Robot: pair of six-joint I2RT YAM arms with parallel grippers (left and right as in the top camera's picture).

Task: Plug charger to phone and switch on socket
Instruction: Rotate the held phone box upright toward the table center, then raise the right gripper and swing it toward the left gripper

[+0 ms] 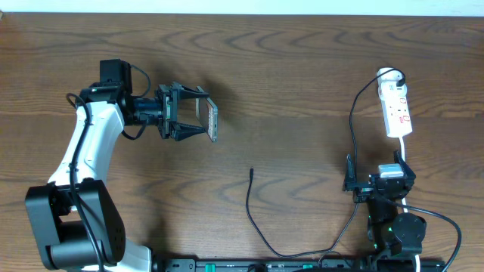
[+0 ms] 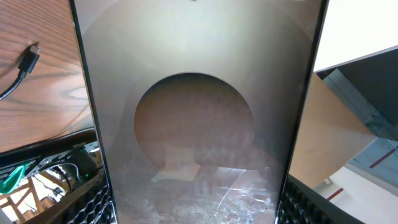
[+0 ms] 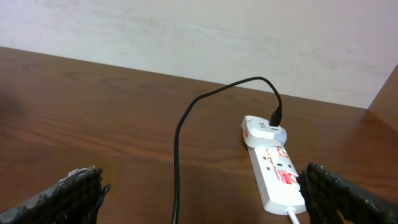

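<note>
Holding the phone [image 1: 212,123] on edge, the left hand [image 1: 203,121] is clamped on it at the left of the wooden surface [image 1: 302,68], its arm reaching in from the near left corner. In the left wrist view the phone's dark glossy face [image 2: 199,74] fills about half of the frame, with a round reflection at its middle; no lettering can be read there.

The charger [image 1: 249,200] lies loose on the surface. Its small black plug tip rests free near the middle, to the right of the phone and well apart from it, and shows at the upper left edge of the left wrist view [image 2: 28,59]. From the tip the cable loops toward the near edge, then runs up the right side to a white plug head [image 1: 389,76] seated in the far end of the socket [image 1: 398,112].

The right hand [image 1: 380,172] sits just near of the socket, fingers [image 3: 74,193] spread wide and holding nothing. Red marks show on the socket [image 3: 277,177]; the switch position cannot be told.
</note>
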